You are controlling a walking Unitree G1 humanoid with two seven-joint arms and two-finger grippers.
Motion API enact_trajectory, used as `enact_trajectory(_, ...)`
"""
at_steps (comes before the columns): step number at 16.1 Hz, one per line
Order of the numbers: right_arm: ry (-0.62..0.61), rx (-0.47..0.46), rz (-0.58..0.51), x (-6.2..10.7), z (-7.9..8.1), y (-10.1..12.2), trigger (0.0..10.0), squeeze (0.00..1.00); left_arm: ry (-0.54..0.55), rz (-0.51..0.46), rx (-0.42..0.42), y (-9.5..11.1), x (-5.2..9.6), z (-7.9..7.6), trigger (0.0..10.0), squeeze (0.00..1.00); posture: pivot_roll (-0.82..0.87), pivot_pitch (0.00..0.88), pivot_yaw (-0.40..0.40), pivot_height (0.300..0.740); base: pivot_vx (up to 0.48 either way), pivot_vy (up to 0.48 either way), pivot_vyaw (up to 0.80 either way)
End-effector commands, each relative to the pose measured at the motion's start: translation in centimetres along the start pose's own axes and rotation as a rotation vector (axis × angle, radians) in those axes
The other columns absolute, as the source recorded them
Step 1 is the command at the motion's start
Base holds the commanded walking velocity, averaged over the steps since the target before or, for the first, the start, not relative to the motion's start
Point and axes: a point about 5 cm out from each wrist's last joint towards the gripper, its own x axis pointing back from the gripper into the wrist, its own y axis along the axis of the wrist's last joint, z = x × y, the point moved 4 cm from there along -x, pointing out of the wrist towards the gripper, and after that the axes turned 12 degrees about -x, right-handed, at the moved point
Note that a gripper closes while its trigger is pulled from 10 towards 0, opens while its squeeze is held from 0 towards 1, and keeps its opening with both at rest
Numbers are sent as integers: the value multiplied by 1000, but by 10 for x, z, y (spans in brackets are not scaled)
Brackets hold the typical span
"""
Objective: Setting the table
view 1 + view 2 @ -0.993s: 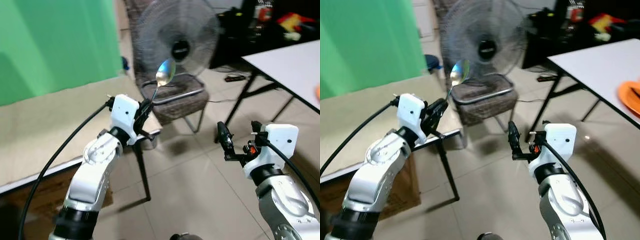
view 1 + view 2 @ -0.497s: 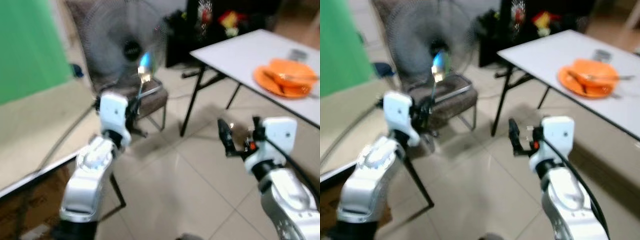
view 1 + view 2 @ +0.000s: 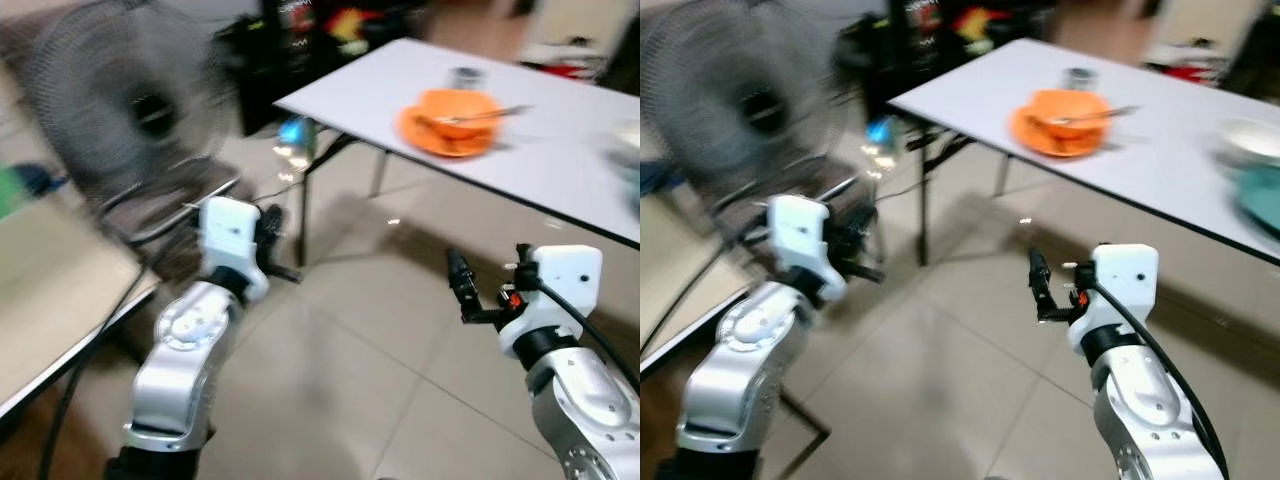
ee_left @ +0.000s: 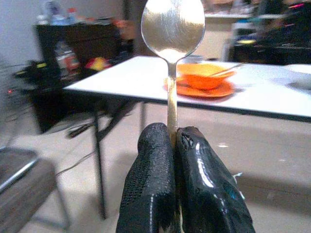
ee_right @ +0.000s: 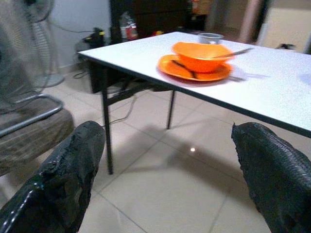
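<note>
Camera has swung to the white table (image 3: 560, 160); left gripper (image 4: 174, 145) stays clamped on spoon (image 4: 172, 29), right gripper (image 5: 170, 179) spread.

On the white table (image 5: 272, 82) sit an orange bowl (image 5: 201, 50) and, under it, an orange plate (image 5: 194, 72). Beside that table, the silver spoon (image 4: 172, 29) gleams between glossy black fingers (image 4: 150, 194) of the left gripper (image 4: 174, 141). The floor tiles (image 5: 160, 179) below the table are pale beige, and the fan (image 3: 120, 100) is grey.
</note>
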Motion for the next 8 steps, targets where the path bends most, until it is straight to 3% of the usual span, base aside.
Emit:
enact_trajectory(1,5,-3,-13,0,2,3,10000,0,21,-10,-11,3,1,7,10000,0,-79,0,0,740,0,0,-800)
enact_trajectory(2,2,-10,-17,0,2,3,10000,0,12,-16,-20,5,2,7,10000,0,-79,0,5,740,0,0,-800)
enact_trajectory(5,4,-21,-28,-2,4,5,10000,0,1,-22,-8,5,2,8,10000,0,-78,0,7,740,0,0,0)
enact_trajectory(8,17,-18,-25,-2,6,4,10000,0,-23,-34,-2,7,0,4,10000,0,-77,0,11,740,0,0,-800)
